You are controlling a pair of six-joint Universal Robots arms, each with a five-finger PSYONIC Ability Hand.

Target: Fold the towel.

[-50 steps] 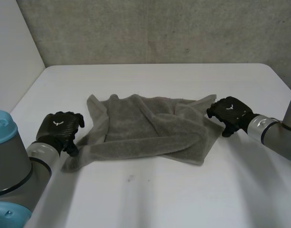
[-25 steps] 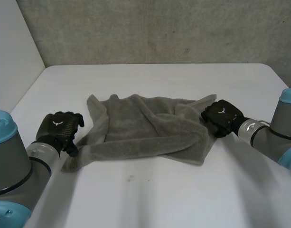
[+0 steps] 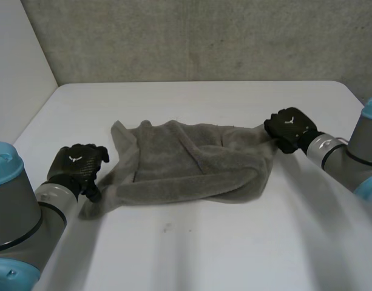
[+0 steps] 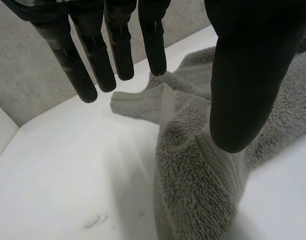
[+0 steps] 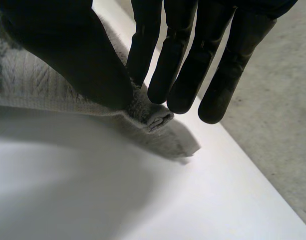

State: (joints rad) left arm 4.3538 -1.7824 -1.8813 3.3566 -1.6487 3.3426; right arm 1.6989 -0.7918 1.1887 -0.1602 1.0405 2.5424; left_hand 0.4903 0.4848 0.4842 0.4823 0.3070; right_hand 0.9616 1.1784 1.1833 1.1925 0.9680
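Since half a second ago the right hand (image 3: 289,128) has gripped the towel (image 3: 186,163)'s right edge and moved up. The cloth has come with it. The near right corner, flat on the table (image 3: 234,254) before, is now drawn in, and that side ends in a rounded, rolled bulge. The left hand (image 3: 76,165) sits where it was, at the towel's near left corner, and that end of the cloth looks unchanged.

In the right wrist view, the right hand holds the towel's right edge pinched between its thumb (image 5: 78,55) and its fingers (image 5: 172,65). A small folded tip of cloth (image 5: 152,119) pokes out just past them, raised a little off the table.

The left hand is wide. Its fingers (image 4: 93,65) are straight and clear of the towel, and the thumb (image 4: 247,75) stands over a thick ridge of the cloth. Whether the thumb tip touches the ridge cannot be told.

The towel is grey terry, lying on the white table between the two hands. It is rumpled rather than flat. One layer is folded over along a diagonal ridge across its middle, the left edge is bunched into a narrow twisted strip, and the far edge is wavy.
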